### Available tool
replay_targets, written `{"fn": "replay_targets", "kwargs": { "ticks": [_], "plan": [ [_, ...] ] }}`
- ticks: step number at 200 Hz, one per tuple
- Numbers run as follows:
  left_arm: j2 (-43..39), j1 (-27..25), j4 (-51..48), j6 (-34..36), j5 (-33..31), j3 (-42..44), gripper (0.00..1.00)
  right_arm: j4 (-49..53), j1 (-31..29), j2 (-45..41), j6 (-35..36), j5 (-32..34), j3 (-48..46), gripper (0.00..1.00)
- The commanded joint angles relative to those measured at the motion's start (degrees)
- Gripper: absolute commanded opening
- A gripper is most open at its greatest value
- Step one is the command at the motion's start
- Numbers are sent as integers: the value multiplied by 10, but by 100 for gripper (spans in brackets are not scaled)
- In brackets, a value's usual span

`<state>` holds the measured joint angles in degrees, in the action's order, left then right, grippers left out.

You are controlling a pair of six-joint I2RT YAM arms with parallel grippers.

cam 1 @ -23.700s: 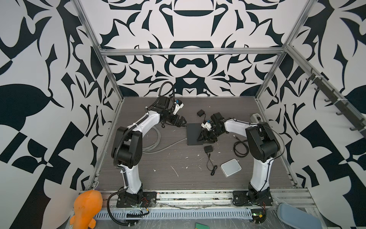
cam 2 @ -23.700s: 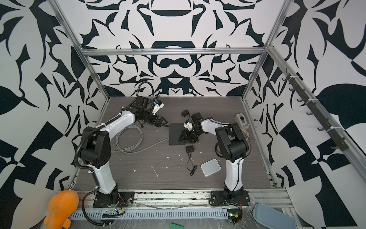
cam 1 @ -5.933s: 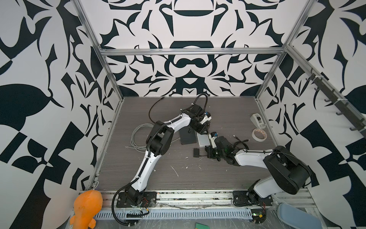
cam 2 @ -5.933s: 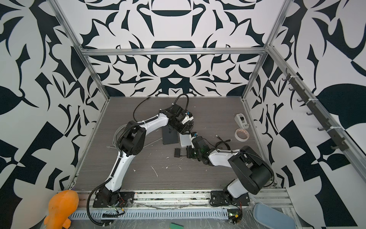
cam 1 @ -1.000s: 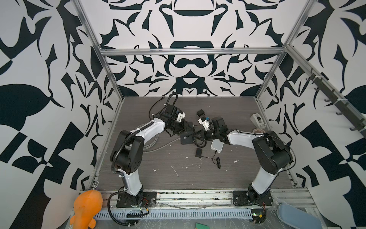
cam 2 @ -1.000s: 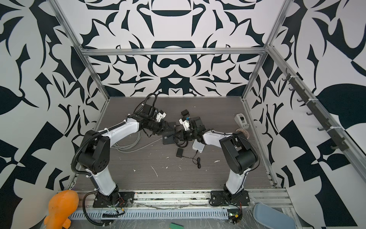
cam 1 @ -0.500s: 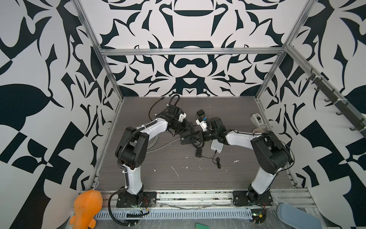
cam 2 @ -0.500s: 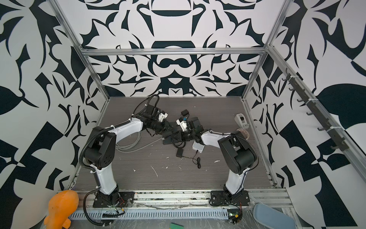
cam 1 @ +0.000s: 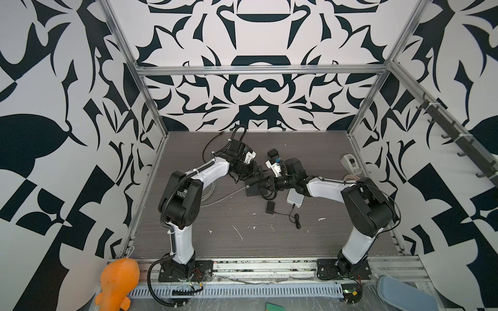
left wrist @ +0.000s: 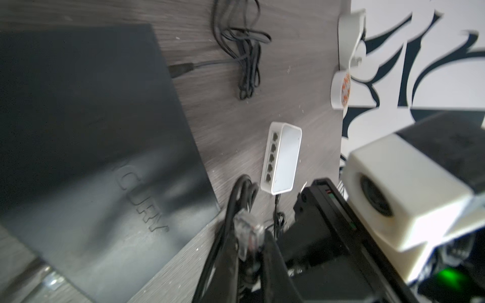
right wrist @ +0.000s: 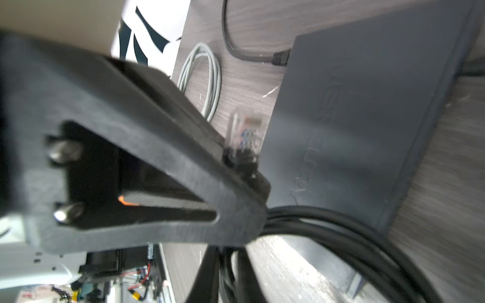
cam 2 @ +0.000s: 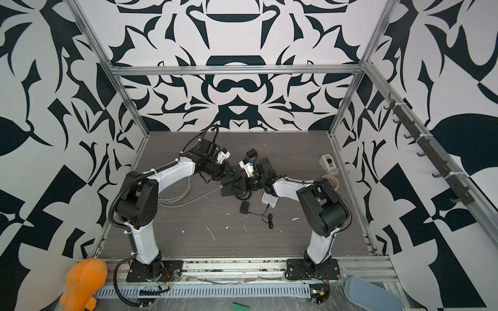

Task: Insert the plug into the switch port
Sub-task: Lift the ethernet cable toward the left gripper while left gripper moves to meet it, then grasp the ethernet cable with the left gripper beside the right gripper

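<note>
The left jaws pinch the clear plug (left wrist: 246, 233) near the black switch box (left wrist: 91, 131); the right jaws hold the black cable (right wrist: 328, 223).

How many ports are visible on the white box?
5 ports in one row on the long side of the white box facing the black box. Other sides are hidden.

Black-and-white patterned walls (cam 1: 256, 40) close in three sides, edged by aluminium frame bars (cam 1: 258, 70). The floor (cam 1: 242, 247) is grey wood-grain board, flecked with white scuffs. A black hook rail (cam 2: 459, 188) lines one side wall. Light is even.
</note>
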<state>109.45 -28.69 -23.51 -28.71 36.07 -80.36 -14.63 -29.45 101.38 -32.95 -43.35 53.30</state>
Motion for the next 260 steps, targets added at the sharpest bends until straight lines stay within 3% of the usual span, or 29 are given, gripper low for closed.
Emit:
{"fn": "replay_targets", "kwargs": {
  "ticks": [1, 24, 44, 61, 86, 119, 260],
  "plan": [
    [12, -1, -73, 125, 29, -41, 5, 76, 3, -43, 24, -29, 16, 26],
    [13, -1, -120, 220, 32, -65, 7, 162, 29, -103, 65, -51, -4, 30],
    [15, -1, -140, 280, 43, -71, 8, 183, 77, -158, 59, -71, -21, 31],
    [20, -3, -168, 318, 52, -85, 8, 177, 115, -183, -5, -39, -10, 32],
    [23, -13, -219, 364, 57, -110, 7, 258, 124, -141, -111, -17, 76, 30],
    [19, -17, -225, 378, 53, -105, 7, 248, 107, -127, -207, -3, 92, 30],
    [19, -35, -229, 389, 43, -103, 8, 250, 48, -67, -233, 2, 145, 35]
  ]
}}
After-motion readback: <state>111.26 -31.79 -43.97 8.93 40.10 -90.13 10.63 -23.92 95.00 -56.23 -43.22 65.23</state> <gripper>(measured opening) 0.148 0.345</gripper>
